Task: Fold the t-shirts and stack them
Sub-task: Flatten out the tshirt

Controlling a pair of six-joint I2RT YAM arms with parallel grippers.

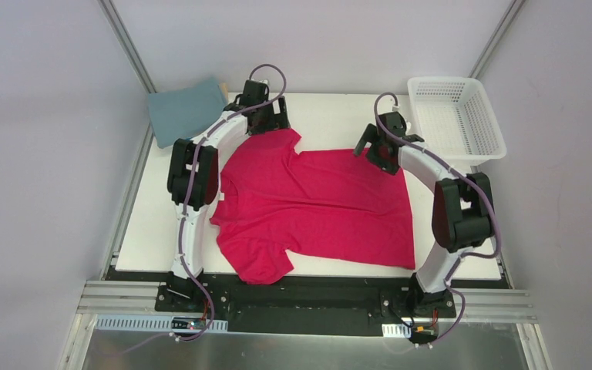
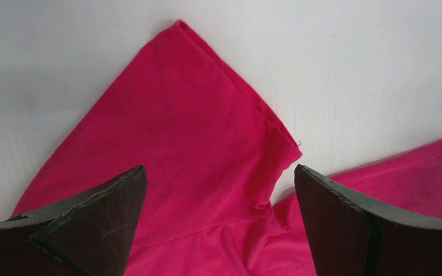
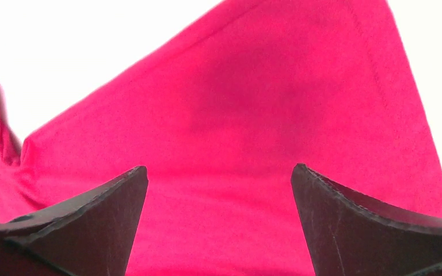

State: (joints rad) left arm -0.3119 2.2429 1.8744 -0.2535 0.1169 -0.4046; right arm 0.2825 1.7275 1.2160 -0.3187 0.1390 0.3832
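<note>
1. Claws first: the left claw (image 1: 266, 119) and the right claw (image 1: 375, 146) both stand wide open, holding nothing. They sit low over the far edge of the pink shirt (image 1: 316, 204).
2. My guess at the step: pinch that far edge at two points and fold it toward the near side. Both arms should close together and travel in step, so the cloth goes over as one flat panel.
3. The left claw hangs over the far sleeve (image 2: 190, 132) and the right claw over the far hem corner (image 3: 299, 103). Each bite should land close to the edge and take both layers, or the lower one is likely to drag.
4. The pink shirt lies spread on the white surface (image 1: 162, 231), collar to the left and hem to the right. It covers less than half of the surface.
5. A folded teal shirt (image 1: 185, 112) lies at the far left corner, apart from the pink one, likely the place for stacking.
6. The near sleeve (image 1: 262, 266) reaches the surface's near edge.
7. Soft creases cross the chest.
8. The far sleeve's cuff (image 2: 279, 135) curls slightly at one corner.
</note>
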